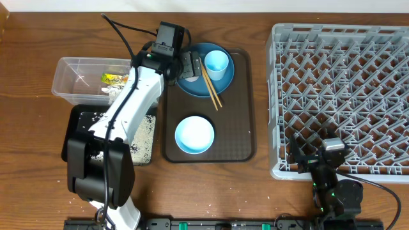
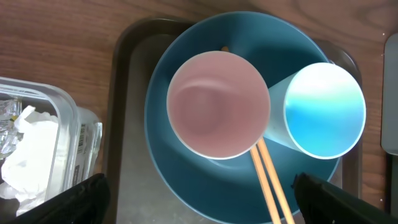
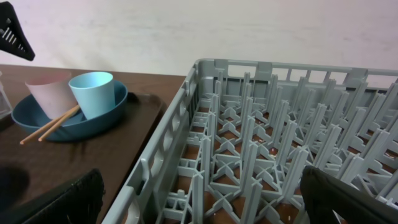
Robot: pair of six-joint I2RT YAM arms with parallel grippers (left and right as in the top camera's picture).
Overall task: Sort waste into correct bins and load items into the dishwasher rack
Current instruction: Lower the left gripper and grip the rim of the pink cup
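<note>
- The left gripper [image 2: 200,186] hangs over the far end of the brown serving tray [image 2: 124,93], its fingers spread wide with nothing held between them.
- Straight under and just ahead of it, the pinkish-white cup [image 2: 217,102] stands upright on the large blue plate [image 2: 163,162].
- Toward its right finger, the light blue cup [image 2: 323,109] is touching the pink one, also on the plate.
- The wooden chopsticks [image 2: 270,180] run out from beneath the pink cup's rim, passing between the fingers.
- Beyond its left finger, the clear tub [image 2: 68,137] sits beside the serving tray, with crumpled white paper [image 2: 28,149] inside.
- Behind it, the light blue bowl [image 1: 194,134] sits on the same serving tray. The black tray [image 1: 78,121], scattered with rice grains [image 1: 147,131], lies partly under the arm.
- The right gripper [image 3: 200,186] is wide open and empty at the near edge of the grey dishwasher rack [image 3: 249,155]. The rack's pegs fill the space ahead of it, and the plate and cups lie well off to its left.
</note>
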